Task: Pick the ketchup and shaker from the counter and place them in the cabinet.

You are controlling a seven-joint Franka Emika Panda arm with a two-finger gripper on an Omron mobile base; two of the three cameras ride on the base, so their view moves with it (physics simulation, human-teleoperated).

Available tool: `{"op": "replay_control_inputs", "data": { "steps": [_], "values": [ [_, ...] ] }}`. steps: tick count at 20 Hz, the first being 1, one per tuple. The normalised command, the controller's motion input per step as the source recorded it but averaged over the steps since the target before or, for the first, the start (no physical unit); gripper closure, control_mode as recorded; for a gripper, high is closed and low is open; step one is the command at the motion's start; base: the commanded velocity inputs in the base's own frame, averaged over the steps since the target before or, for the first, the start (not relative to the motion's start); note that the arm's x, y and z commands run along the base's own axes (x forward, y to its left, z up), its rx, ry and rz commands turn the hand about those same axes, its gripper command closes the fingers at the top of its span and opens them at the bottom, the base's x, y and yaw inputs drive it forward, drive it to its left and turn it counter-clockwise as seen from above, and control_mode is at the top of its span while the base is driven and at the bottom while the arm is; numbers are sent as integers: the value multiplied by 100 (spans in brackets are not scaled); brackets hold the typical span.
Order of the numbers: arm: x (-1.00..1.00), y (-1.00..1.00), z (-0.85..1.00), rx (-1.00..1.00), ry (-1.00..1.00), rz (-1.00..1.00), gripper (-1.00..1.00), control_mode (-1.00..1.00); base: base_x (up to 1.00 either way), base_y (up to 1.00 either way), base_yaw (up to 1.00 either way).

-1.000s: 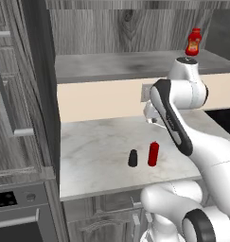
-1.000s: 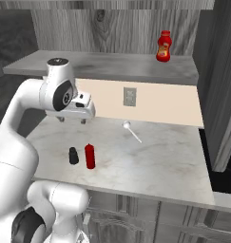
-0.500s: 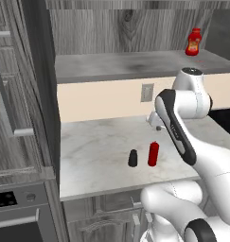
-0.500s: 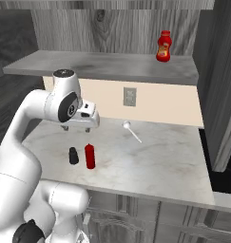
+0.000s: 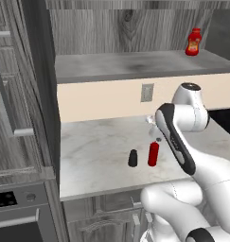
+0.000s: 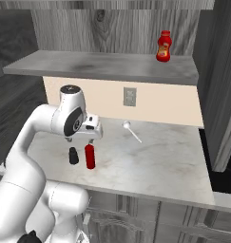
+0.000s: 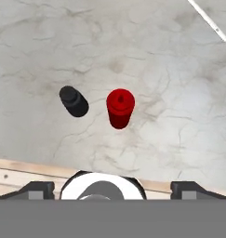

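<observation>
Since the earlier frames the arm's elbow and wrist have swung lower and nearer the counter's front; the bottles have not shifted. The gripper (image 6: 91, 140) now hangs above and short of the ketchup (image 6: 90, 156), fingers spread wide and holding nothing, a clear gap between it and the nozzle.

The ketchup (image 5: 154, 153) stands upright on the counter (image 5: 97, 142), near the front edge. The shaker (image 5: 132, 158) stands just to its left, close but apart. From the hand camera, the ketchup (image 7: 120, 107) sits near centre with the shaker (image 7: 74, 101) beside it and bare marble (image 7: 170, 65) all round.

A white spoon (image 6: 132, 131) lies farther back and to the right, well apart from both. The right half of the counter is open.

The cabinet shelf (image 6: 102, 65) above is bare except for a bright-red bottle with a yellow label (image 6: 163, 46) at its far right end.
</observation>
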Motion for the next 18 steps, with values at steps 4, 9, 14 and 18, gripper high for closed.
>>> {"op": "replay_control_inputs", "data": {
  "steps": [4,9,14,18],
  "values": [
    [0,0,-52,0,0,5,-100,-100,0,0,0],
    [0,0,-44,0,-1,6,-100,-100,0,0,0],
    [0,0,-38,0,-3,7,-100,-100,0,0,0],
    [0,-1,-36,0,-5,5,-100,-100,0,0,0]
  ]
}}
